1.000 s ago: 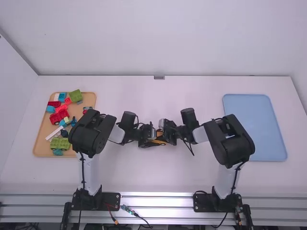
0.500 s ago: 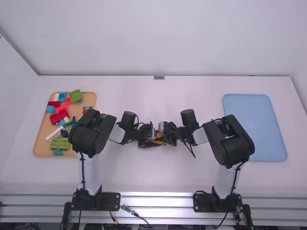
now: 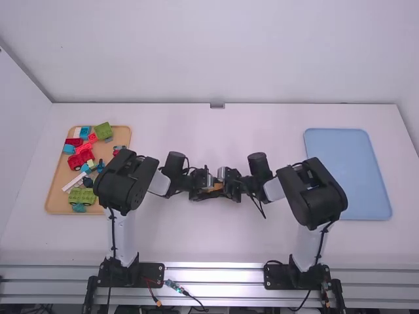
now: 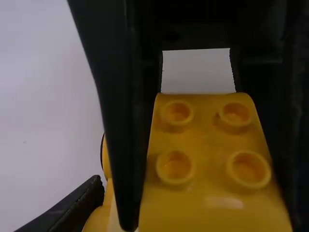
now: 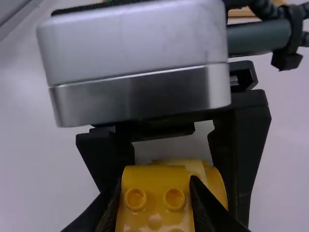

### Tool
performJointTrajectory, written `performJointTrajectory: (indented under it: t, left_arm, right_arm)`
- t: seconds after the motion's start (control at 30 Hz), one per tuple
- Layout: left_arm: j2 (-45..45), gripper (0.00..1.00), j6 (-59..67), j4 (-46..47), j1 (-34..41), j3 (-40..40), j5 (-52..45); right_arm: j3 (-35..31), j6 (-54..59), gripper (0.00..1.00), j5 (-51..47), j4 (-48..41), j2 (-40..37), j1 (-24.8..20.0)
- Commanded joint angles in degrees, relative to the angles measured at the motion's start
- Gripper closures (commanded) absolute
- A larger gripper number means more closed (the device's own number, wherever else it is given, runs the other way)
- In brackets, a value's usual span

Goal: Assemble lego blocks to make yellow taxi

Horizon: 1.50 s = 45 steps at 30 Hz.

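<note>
The white table (image 3: 262, 245) fills most of the high view, and the left arm (image 3: 124, 229) and right arm (image 3: 306, 242) stand on its near side, their bases between 7 and 8 o'clock and between 4 and 5 o'clock from the middle. The blue tray (image 3: 383, 203) lies at 3 o'clock, the wooden tray (image 3: 54, 201) at 9 o'clock.

At the clock's centre the left gripper (image 3: 208, 189) and right gripper (image 3: 229, 188) meet. The right gripper has its jaws parted just the width of the yellow studded block (image 4: 207, 193), pressed to both its sides. The left gripper is clamped about the rounded yellow piece (image 5: 216, 183), its jaws spaced to that piece. The block and piece overlap in the right wrist view; whether they are joined I cannot tell.

In the wooden tray, counting from its own centre, a green studded vehicle piece (image 3: 81, 195) sits between 6 and 7 o'clock, a red vehicle piece (image 3: 77, 161) near 11, a green block (image 3: 103, 131) at 1 and a thin white strip (image 3: 72, 183) at 8.
</note>
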<state>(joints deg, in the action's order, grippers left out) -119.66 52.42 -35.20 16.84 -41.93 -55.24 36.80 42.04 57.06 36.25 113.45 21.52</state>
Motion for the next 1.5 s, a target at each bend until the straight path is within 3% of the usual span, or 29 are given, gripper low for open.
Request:
performJointTrajectory:
  t: [0.0,0.23,0.47,0.93,1.47]
  left_arm:
    - [1.2,0.61,0.7,-0.2,0.4,0.1,-0.6]
    - [1.2,0.66,3.8,2.9,0.4,0.1,-0.6]
    - [1.2,0.67,3.8,3.0,0.4,0.1,-0.6]
    - [1.2,0.66,3.7,3.0,0.4,0.0,-0.6]
    - [1.2,0.66,3.5,3.6,0.4,-0.5,-0.6]
  right_arm:
    - [-0.5,-0.2,1.0,-3.0,-2.0,1.4,0.1]
    - [3.6,1.9,1.0,0.0,-5.6,0.7,0.3]
    - [3.6,4.5,1.0,-1.6,-10.2,-3.6,0.2]
    - [4.3,4.9,1.0,1.2,-12.2,-3.4,-1.9]
    - [1.7,4.4,1.0,3.8,-7.4,-2.3,-2.2]
